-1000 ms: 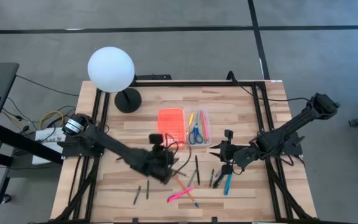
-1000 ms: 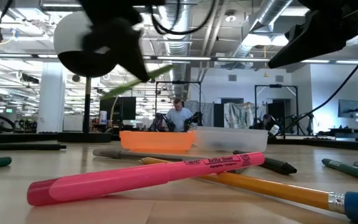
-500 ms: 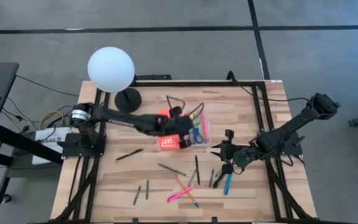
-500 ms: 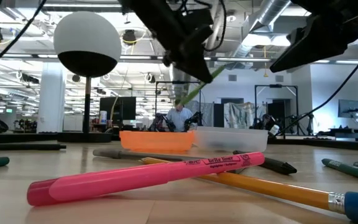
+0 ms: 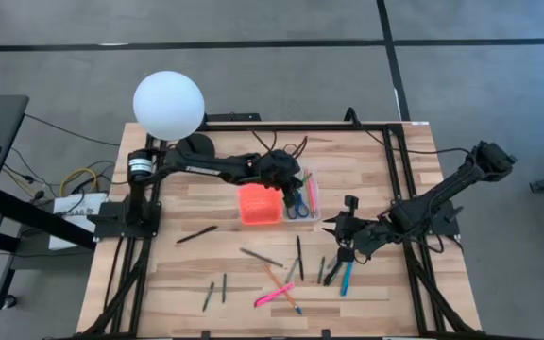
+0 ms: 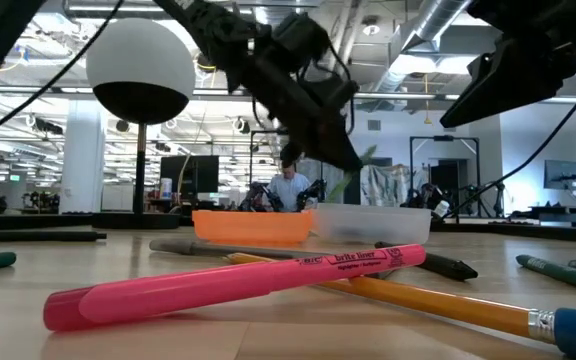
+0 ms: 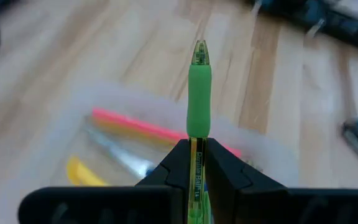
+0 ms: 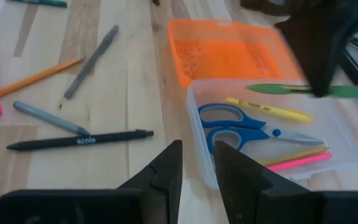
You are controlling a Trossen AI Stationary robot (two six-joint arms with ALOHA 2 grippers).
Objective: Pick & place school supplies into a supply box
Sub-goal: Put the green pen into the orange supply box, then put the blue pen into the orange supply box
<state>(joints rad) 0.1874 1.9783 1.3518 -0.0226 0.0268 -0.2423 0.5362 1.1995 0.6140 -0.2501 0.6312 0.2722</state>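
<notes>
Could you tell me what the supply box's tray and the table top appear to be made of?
The supply box's tray looks like clear, glossy plastic: the scissors and pens inside show through its wall. Its lid seems translucent orange plastic with a faint texture. The table top looks like pale wood, probably butcher block, with visible grain and joined strips.

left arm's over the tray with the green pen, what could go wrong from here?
1. The left gripper holds the green pen near its middle, well above the clear tray; dropped from there it could bounce out.
2. The tray already holds scissors and a few pens, so the pen may land crosswise on them.
3. The right gripper waits above loose pens beside the tray; a retreating left arm might pass close.
</notes>
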